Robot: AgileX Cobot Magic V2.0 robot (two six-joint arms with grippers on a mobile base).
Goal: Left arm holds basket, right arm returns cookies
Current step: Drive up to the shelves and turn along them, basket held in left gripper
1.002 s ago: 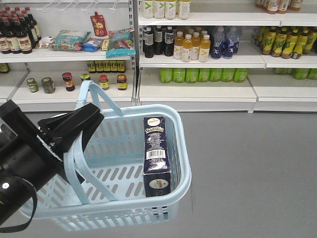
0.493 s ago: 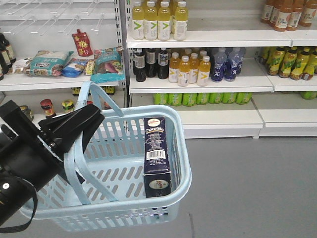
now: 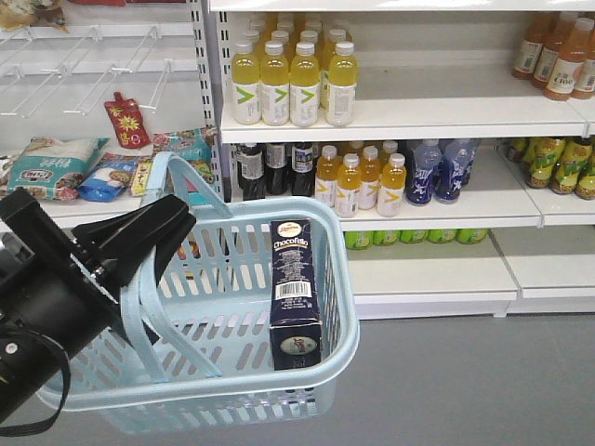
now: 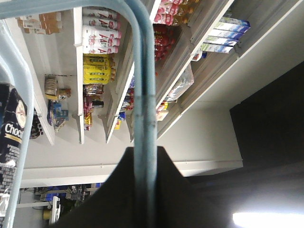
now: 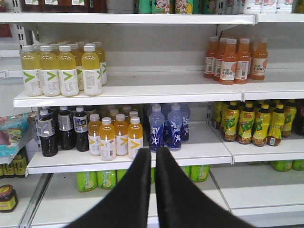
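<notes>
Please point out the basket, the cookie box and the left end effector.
basket [image 3: 347, 283], front view, on its right rim.
cookie box [image 3: 295, 311], front view, on its face below the barcode.
left end effector [image 3: 177, 223], front view, between its fingertips at the handle.

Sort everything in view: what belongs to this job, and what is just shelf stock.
Job: left gripper, basket, cookies box, right gripper.
Shelf stock: yellow drink bottles, blue bottles, dark bottles, snack bags.

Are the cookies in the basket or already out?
In. The cookies stand upright inside the basket, by its right-hand wall in the front view; the right tool holds nothing.
</notes>
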